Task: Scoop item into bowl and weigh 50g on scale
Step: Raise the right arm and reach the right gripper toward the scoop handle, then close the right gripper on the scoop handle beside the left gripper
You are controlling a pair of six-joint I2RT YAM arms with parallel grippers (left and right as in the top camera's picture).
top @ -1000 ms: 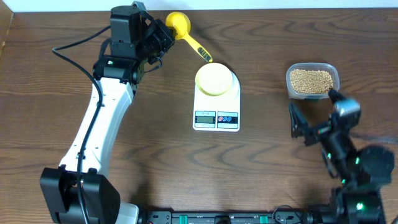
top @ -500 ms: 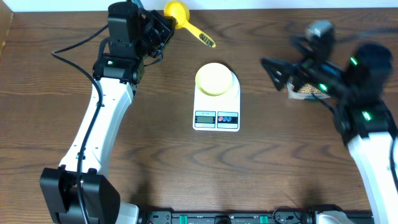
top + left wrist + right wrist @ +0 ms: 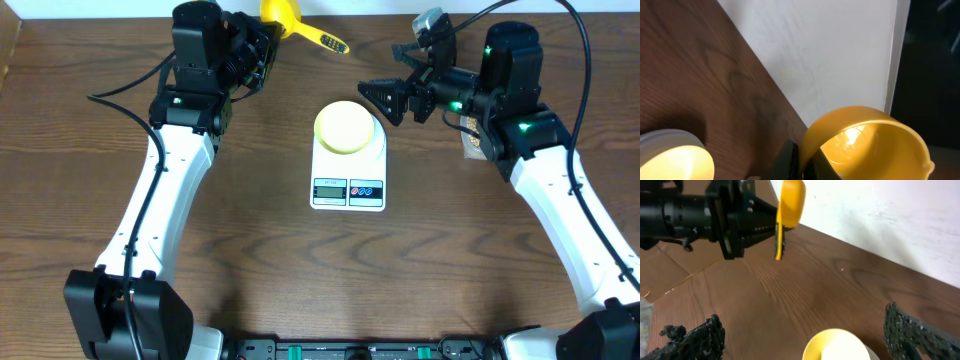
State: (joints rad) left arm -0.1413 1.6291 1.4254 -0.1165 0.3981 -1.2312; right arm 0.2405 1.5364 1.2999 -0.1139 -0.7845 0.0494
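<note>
Left jaws grip the scoop (image 3: 283, 14) — right jaws gape beside the bowl (image 3: 346, 127) on the scale (image 3: 372, 166).

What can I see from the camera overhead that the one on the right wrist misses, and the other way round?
Only overhead: the scale's display and buttons, and the length of the left arm and right arm. Only the right wrist: the yellow scoop seen side-on, held up off the table, with a white wall behind. Both: the bowl, the left gripper holding the scoop, and the right gripper's open fingers.
</note>
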